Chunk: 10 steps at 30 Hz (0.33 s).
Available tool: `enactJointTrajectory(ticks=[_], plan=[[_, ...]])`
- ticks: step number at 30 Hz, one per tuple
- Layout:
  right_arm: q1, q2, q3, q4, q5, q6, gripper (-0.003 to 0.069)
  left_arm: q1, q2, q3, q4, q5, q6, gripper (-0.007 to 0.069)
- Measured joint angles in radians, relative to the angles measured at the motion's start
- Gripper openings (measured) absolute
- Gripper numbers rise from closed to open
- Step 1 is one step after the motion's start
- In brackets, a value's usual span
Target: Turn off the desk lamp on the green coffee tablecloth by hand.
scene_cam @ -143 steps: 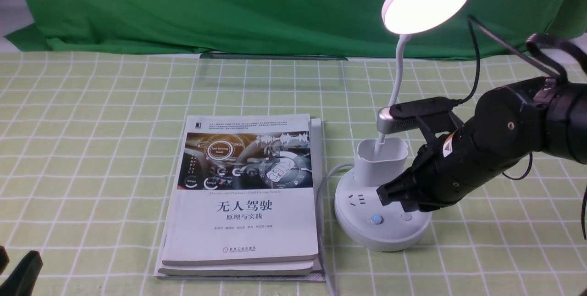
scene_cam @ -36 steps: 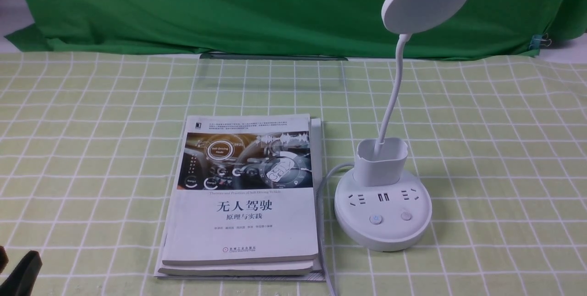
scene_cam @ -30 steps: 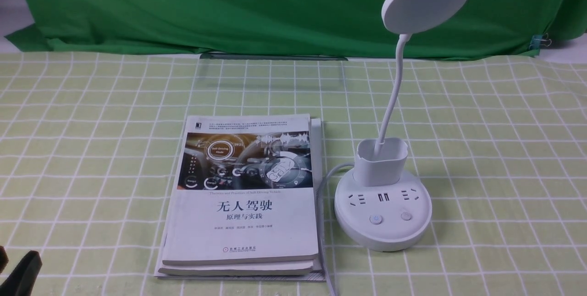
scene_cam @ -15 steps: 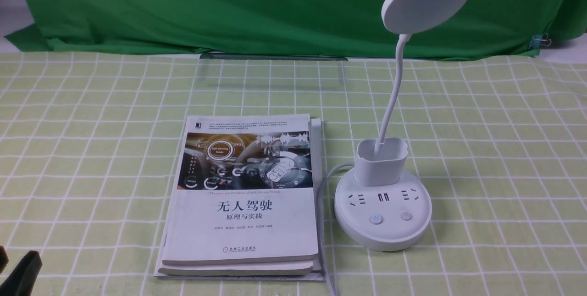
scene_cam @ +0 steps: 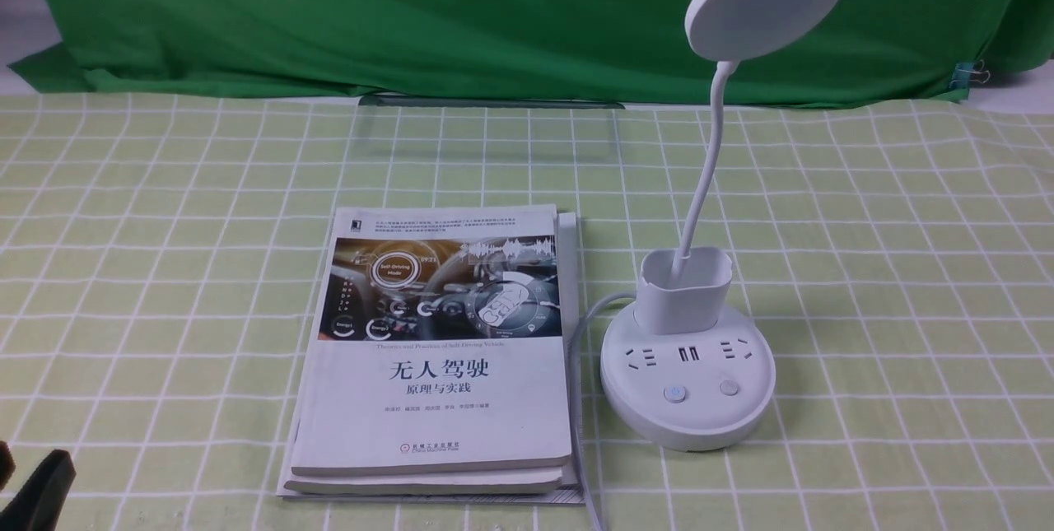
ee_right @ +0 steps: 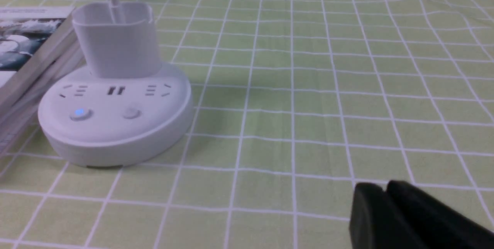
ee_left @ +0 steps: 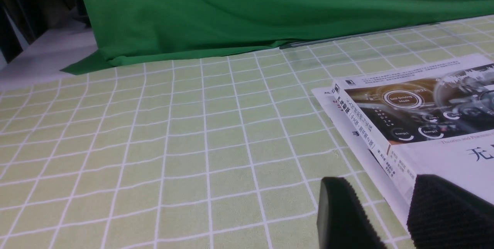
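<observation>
Front view shows the white lamp with a round head (scene_cam: 764,0) dark on the pale green checked cloth (scene_cam: 889,267), its wide base likely keeping it steady; my left pincer (ee_left: 380,178) is open and empty, but I can't tell if my right pincer (ee_right: 381,185) is closed.

The lamp (scene_cam: 687,383) gives no light, its disc matte and grey; soft, even light from elsewhere covers the cloth (scene_cam: 889,267), with only faint shadows. The front view is sharp, small print on the book (scene_cam: 436,407) slightly mushy. In the right wrist view, the end effector (ee_right: 386,199) looks soft and dark.
</observation>
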Motion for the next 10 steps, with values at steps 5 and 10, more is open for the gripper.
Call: enactJointTrajectory(ticks=[5,10], plan=[[0.000,0.000,0.000,0.000,0.000,0.000,0.0126,0.000,0.000,0.000,0.000,0.000,0.000,0.0242],[0.000,0.000,0.000,0.000,0.000,0.001,0.0136,0.000,0.000,0.000,0.000,0.000,0.000,0.0242]])
